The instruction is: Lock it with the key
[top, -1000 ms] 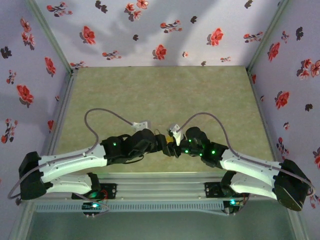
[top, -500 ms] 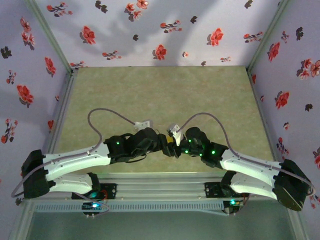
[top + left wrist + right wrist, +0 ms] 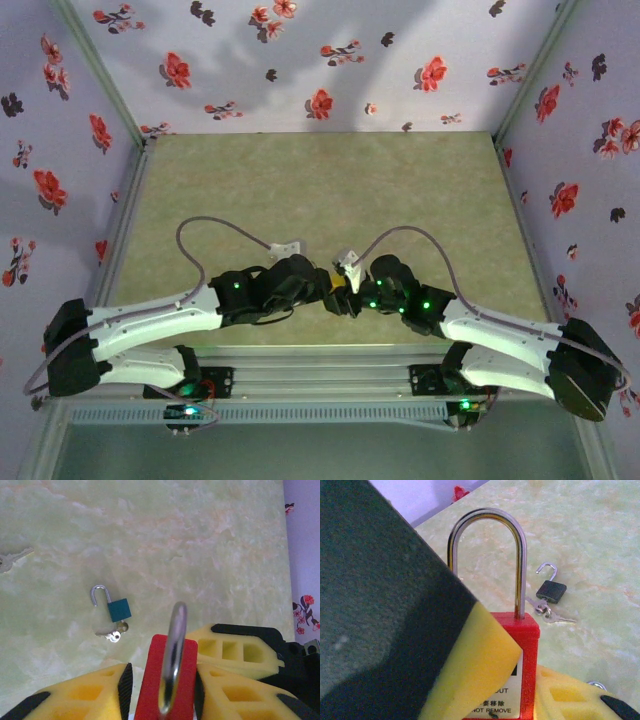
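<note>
Red padlock [image 3: 148, 685] sits clamped by its body in my right hand, up off the counter [image 3: 200, 540]. Left hand is around it, still closing. One key [image 3: 11, 560] lies loose on the counter, so keying looks not started.

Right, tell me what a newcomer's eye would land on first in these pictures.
A red plastic padlock with a tall steel shackle stands out most, between the left gripper's yellow fingers, close to the left wrist camera. Beyond it, on the pale green marbled table, lies a small teal padlock, shackle open, with keys at its base. A loose silver key lies at the far left of that view.
</note>
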You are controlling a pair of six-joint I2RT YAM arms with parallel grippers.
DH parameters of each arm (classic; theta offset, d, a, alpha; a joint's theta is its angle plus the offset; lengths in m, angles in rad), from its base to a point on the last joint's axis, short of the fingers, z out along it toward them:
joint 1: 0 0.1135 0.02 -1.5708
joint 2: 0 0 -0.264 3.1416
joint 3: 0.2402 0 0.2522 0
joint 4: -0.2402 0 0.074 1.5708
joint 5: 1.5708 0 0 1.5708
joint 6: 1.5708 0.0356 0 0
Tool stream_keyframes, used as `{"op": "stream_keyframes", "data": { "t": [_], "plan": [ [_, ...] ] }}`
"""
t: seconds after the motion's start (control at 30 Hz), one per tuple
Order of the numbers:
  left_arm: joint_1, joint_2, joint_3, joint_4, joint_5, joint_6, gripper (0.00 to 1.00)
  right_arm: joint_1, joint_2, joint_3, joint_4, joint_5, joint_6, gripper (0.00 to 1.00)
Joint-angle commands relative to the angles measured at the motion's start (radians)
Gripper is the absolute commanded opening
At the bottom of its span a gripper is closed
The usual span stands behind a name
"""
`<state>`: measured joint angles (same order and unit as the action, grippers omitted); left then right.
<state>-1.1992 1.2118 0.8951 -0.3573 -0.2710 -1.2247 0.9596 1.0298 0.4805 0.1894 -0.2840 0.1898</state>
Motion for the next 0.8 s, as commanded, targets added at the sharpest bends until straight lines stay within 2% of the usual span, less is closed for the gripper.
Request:
{"op": "stream_keyframes", "data": {
  "t": [0.0, 0.43, 0.47, 0.63, 0.77],
  "plan": [
    [0.009, 0.010, 0.029, 0.003, 0.000, 0.002, 0.36, 0.012, -0.009, 0.029, 0.034, -0.017, -0.020, 0.00],
    [0.012, 0.020, 0.034, 0.003, 0.000, 0.004, 0.24, 0.018, -0.005, 0.030, 0.028, -0.024, -0.021, 0.00],
    [0.012, 0.020, 0.034, 0.001, 0.000, 0.004, 0.23, 0.018, -0.004, 0.030, 0.027, -0.024, -0.021, 0.00],
    [0.012, 0.022, 0.034, -0.002, 0.000, 0.000, 0.00, 0.019, -0.007, 0.029, 0.027, -0.025, -0.018, 0.00],
    [0.014, 0.019, 0.030, -0.005, -0.003, -0.008, 0.00, 0.019, -0.012, 0.027, 0.028, -0.025, -0.018, 0.00]
  ]
}}
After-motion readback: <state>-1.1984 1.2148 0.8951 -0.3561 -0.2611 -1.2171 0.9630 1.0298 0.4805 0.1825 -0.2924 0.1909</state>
